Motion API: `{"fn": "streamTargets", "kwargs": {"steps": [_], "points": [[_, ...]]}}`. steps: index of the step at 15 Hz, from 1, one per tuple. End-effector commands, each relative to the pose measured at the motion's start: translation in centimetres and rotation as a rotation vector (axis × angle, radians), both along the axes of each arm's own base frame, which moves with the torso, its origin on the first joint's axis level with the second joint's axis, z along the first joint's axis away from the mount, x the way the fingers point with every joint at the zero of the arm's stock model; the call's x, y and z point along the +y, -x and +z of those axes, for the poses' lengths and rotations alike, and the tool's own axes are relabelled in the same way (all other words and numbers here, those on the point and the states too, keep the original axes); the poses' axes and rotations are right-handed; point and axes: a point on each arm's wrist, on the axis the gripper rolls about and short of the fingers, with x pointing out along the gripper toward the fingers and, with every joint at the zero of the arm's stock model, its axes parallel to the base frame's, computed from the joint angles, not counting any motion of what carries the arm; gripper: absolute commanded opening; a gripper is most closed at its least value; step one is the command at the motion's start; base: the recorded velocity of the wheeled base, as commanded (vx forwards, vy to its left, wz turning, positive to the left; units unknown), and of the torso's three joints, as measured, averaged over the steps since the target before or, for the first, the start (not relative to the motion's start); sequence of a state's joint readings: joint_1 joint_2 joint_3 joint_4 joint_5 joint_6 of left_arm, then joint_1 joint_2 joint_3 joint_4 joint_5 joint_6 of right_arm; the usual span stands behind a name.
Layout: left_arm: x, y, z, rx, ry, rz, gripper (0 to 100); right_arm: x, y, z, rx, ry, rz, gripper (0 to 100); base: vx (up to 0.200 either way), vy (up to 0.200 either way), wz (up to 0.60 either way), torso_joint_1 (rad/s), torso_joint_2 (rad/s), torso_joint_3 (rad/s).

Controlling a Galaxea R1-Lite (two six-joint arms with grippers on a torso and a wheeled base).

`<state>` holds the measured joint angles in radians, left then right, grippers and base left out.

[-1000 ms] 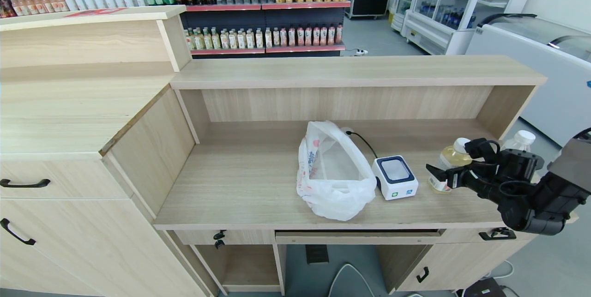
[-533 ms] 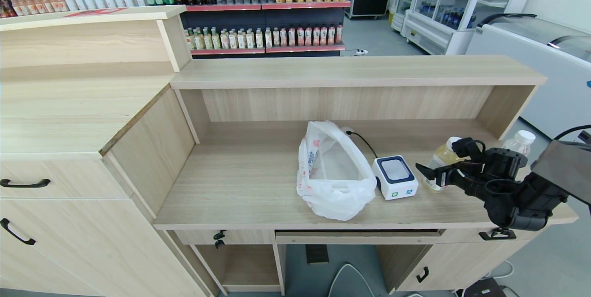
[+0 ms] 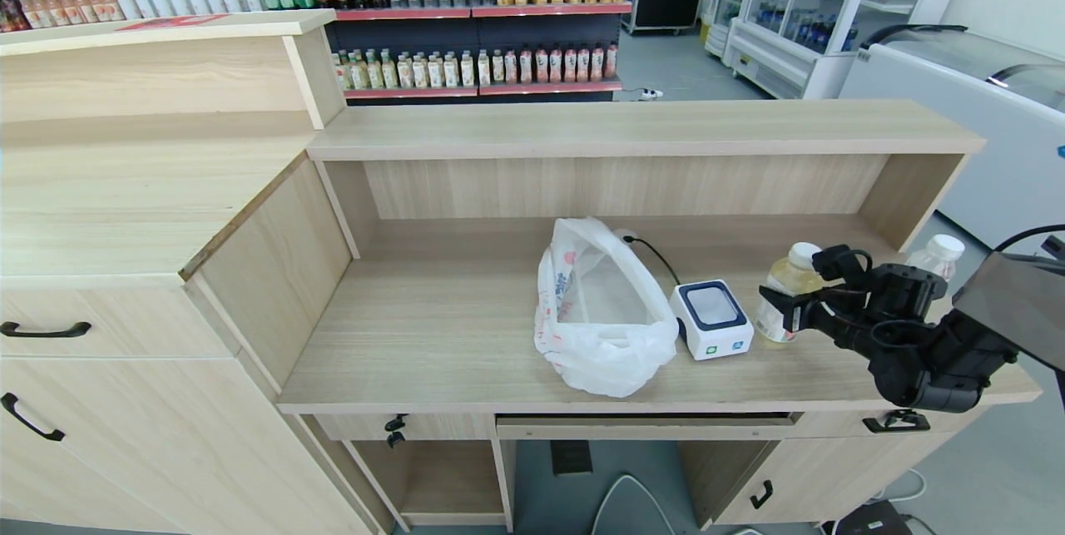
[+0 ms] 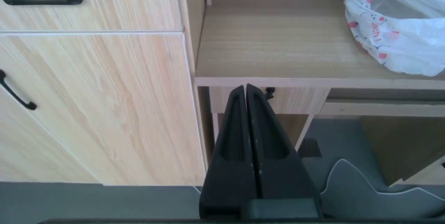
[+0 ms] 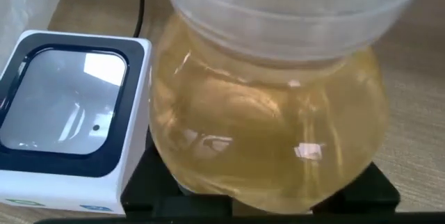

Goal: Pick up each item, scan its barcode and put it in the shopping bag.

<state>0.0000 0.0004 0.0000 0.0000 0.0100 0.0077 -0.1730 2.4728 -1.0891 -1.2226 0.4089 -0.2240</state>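
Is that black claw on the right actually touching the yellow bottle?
Touching. Head view: the fingers of the right gripper clamp the bottle at its label, no gap.

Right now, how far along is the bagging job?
Done: nothing; the white plastic shopping bag looks empty. In hand: the right gripper holds the white-capped bottle of yellow liquid beside the white box scanner, not yet over its glass. Left: scan and bag it, then the clear white-capped bottle on the wooden counter.
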Motion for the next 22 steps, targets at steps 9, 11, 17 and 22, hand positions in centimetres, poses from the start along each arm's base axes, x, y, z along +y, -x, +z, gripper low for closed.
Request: {"fn": "streamTargets", "kwargs": {"steps": [9,11,17,22], "points": [[0.0,0.0,0.0,0.0,0.0,0.001,0,-0.4,0.3,4.1,-0.063,-0.026,-0.009,0,0.0,0.0,0.0,0.0,0.0,0.0],[0.0,0.0,0.0,0.0,0.0,0.001,0,0.0,1.3,8.3,-0.073,-0.119,-0.003,0,0.0,0.0,0.0,0.0,0.0,0.0],[0.0,0.0,0.0,0.0,0.0,0.001,0,1.6,8.9,21.8,-0.064,-0.325,0.225,0,0.0,0.0,0.0,0.0,0.0,0.0],[0.0,0.0,0.0,0.0,0.0,0.001,0,5.5,13.9,26.5,0.035,-0.519,0.563,0,0.0,0.0,0.0,0.0,0.0,0.0]]}}
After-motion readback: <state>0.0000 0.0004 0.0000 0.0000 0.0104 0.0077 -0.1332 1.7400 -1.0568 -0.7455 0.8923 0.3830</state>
